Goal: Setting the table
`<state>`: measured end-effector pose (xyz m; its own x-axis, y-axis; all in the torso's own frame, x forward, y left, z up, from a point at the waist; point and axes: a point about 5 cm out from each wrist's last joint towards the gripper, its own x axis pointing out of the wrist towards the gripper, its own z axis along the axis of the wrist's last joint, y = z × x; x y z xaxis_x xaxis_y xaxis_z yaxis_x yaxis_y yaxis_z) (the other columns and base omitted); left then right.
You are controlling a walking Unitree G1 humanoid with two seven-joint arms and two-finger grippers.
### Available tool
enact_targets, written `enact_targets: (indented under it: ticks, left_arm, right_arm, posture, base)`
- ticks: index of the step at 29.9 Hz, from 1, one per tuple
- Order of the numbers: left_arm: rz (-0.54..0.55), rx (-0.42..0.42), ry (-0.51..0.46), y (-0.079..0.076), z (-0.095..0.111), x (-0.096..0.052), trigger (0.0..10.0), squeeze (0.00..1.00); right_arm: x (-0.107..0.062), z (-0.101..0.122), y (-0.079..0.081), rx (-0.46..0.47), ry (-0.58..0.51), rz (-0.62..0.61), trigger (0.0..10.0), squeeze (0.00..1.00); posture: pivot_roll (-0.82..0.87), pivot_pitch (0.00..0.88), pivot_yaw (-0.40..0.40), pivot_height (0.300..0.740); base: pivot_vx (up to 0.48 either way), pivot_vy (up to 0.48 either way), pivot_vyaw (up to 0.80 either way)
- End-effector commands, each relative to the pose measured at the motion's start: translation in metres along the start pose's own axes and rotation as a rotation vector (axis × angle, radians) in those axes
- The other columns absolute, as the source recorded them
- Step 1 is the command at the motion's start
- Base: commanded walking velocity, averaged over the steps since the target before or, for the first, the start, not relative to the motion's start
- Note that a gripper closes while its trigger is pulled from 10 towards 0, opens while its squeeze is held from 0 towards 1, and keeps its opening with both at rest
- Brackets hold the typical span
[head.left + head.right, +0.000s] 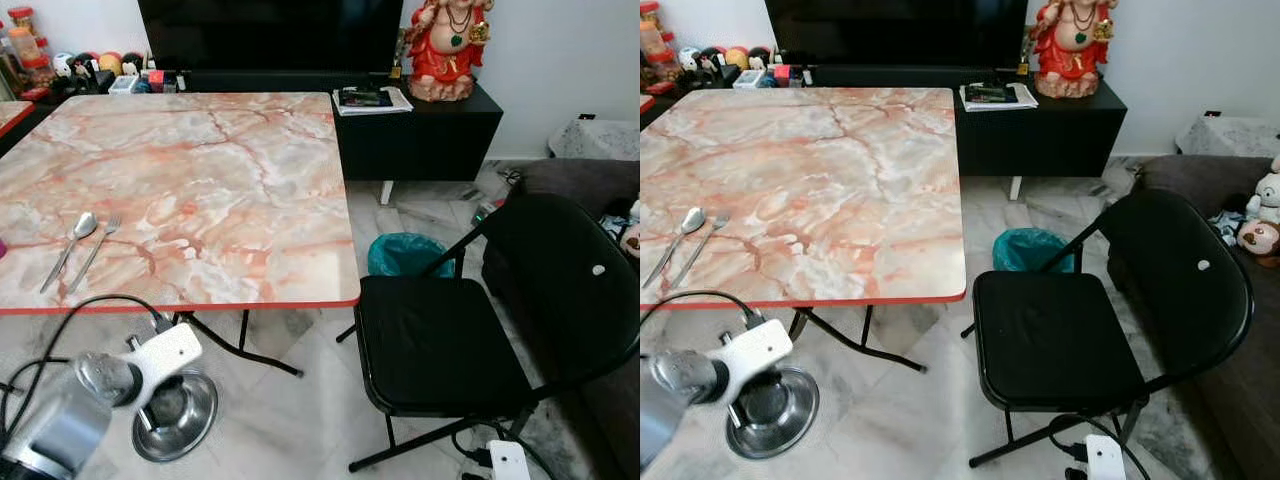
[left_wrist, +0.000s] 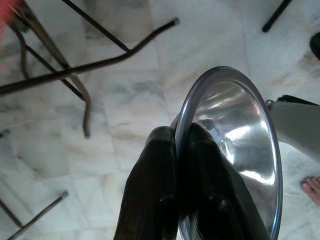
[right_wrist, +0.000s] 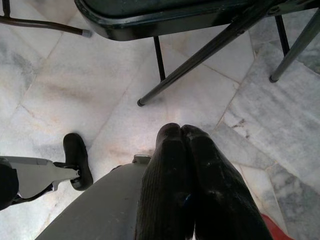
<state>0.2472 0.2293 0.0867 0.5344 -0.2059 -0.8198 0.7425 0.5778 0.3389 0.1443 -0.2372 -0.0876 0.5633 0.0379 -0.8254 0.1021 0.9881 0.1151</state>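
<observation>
Bowl [image 1: 178, 413] pinched at rim by left gripper [image 2: 182, 150], low, near-left of table [image 1: 200, 190]; spoon [image 1: 72, 243] & fork [image 1: 95, 250] lie up ahead.

So the left arm [image 1: 60, 420] is bent across the near left corner, silver forearm leading to a white wrist block [image 1: 165, 358], held low below the table edge. The left gripper [image 2: 181, 137] has its two black fingers [image 2: 155, 180] pinched on the rim of the steel bowl [image 1: 180, 412], one finger inside and one outside. The right gripper [image 3: 181, 131] hangs low, pointing at the floor, fingers pressed together with nothing between them.
</observation>
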Motion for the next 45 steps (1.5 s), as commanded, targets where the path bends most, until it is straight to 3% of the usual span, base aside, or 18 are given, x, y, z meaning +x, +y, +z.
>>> enact_targets:
  ticks: [1,2,3,7,15,18,19,20,21,22,24,27,31,34,36,42,45]
  left_arm:
    - [0.027,0.029,0.014,0.002,-0.002,0.002,10.0,0.0]
    - [0.027,0.029,0.013,0.002,-0.002,0.002,10.0,0.0]
    - [0.058,-0.052,0.05,-0.009,-0.017,0.026,10.0,0.0]
    - [0.157,-0.2,0.079,-0.024,-0.033,0.058,10.0,0.0]
    - [0.258,-0.376,0.04,-0.034,-0.038,0.084,10.0,0.0]
    - [0.35,-0.517,0.0,-0.034,-0.041,0.093,10.0,0.0]
    - [0.35,-0.517,0.0,-0.034,-0.041,0.093,10.0,0.0]
    - [0.372,-0.585,-0.016,-0.036,-0.042,0.095,10.0,0.0]
    - [0.397,-0.737,-0.018,-0.041,-0.046,0.098,10.0,0.0]
    - [0.397,-0.737,-0.018,-0.041,-0.046,0.098,10.0,0.0]
    - [0.422,-0.866,-0.016,-0.05,-0.051,0.102,10.0,0.0]
    - [0.446,-0.914,-0.027,-0.055,-0.053,0.104,10.0,0.0]
    - [0.482,-1.097,-0.036,-0.066,-0.057,0.107,10.0,0.0]
    - [0.464,-1.142,-0.037,-0.076,-0.056,0.11,10.0,0.0]
    - [0.43,-1.103,-0.038,-0.082,-0.053,0.112,10.0,0.0]
    - [0.489,-1.152,-0.001,-0.081,-0.066,0.108,10.0,0.0]
    - [0.487,-1.129,0.01,-0.082,-0.068,0.108,10.0,0.0]
  right_arm:
    - [-0.001,0.0,-0.003,0.001,0.003,-0.007,10.0,0.0]
    - [-0.001,0.0,-0.003,0.001,0.003,-0.007,10.0,0.0]
    - [-0.001,0.0,-0.003,0.001,0.004,-0.008,10.0,0.0]
    - [-0.001,0.0,-0.002,0.001,0.004,-0.008,10.0,0.0]
    - [-0.001,-0.001,-0.003,0.001,0.007,-0.007,10.0,0.0]
    - [-0.001,-0.001,-0.003,0.001,0.008,-0.006,10.0,0.0]
    - [-0.001,-0.001,-0.003,0.001,0.008,-0.006,10.0,0.0]
    - [-0.001,-0.001,-0.003,0.002,0.009,-0.006,10.0,0.0]
    - [-0.001,-0.001,-0.003,0.002,0.009,-0.005,10.0,0.0]
    - [-0.001,-0.001,-0.003,0.002,0.009,-0.005,10.0,0.0]
    - [-0.001,-0.002,-0.003,0.003,0.009,-0.004,10.0,0.0]
    - [-0.001,-0.002,-0.003,0.003,0.01,-0.003,10.0,0.0]
    - [-0.002,-0.003,-0.004,-0.002,0.015,-0.005,10.0,0.0]
    - [-0.002,-0.004,-0.005,0.002,0.013,-0.009,10.0,0.0]
    - [-0.003,-0.004,-0.005,-0.005,0.017,-0.008,10.0,0.0]
    - [-0.003,-0.004,-0.006,-0.01,0.018,-0.012,10.0,0.0]
    - [-0.003,-0.004,-0.007,-0.014,0.018,-0.012,10.0,0.0]
  posture:
    - [0.03,0.033,-0.02,0.74]
    - [0.03,0.033,-0.02,0.74]
    - [0.03,0.034,-0.018,0.74]
    - [0.02,0.035,-0.018,0.74]
    - [0.02,0.033,-0.015,0.74]
    - [0.02,0.035,-0.015,0.74]
    - [0.02,0.035,-0.015,0.74]
    - [0.02,0.033,-0.017,0.74]
    - [0.02,0.034,-0.017,0.74]
    - [0.02,0.034,-0.017,0.74]
    - [0.01,0.031,-0.016,0.74]
    - [0.01,0.024,-0.015,0.74]
    - [0.0,0.017,-0.013,0.74]
    - [0.0,0.013,-0.013,0.74]
    - [0.0,0.007,-0.016,0.74]
    - [-0.01,0.018,-0.018,0.74]
    - [0.0,0.023,-0.023,0.74]
  base:
    - [0.0,0.0,0.0]
    - [0.0,0.0,0.0]
    - [0.0,0.0,0.0]
    - [0.0,0.0,0.0]
    - [0.0,0.0,0.0]
    - [0.0,0.0,0.0]
    - [0.0,0.0,0.0]
    - [0.0,0.0,0.0]
    - [0.0,0.0,0.0]
    - [0.0,0.0,0.0]
    - [0.0,0.0,0.0]
    - [0.0,0.0,0.0]
    - [0.0,0.0,0.0]
    - [0.0,0.0,0.0]
    - [0.0,0.0,0.0]
    - [0.0,0.24,0.0]
    - [0.0,0.48,0.0]
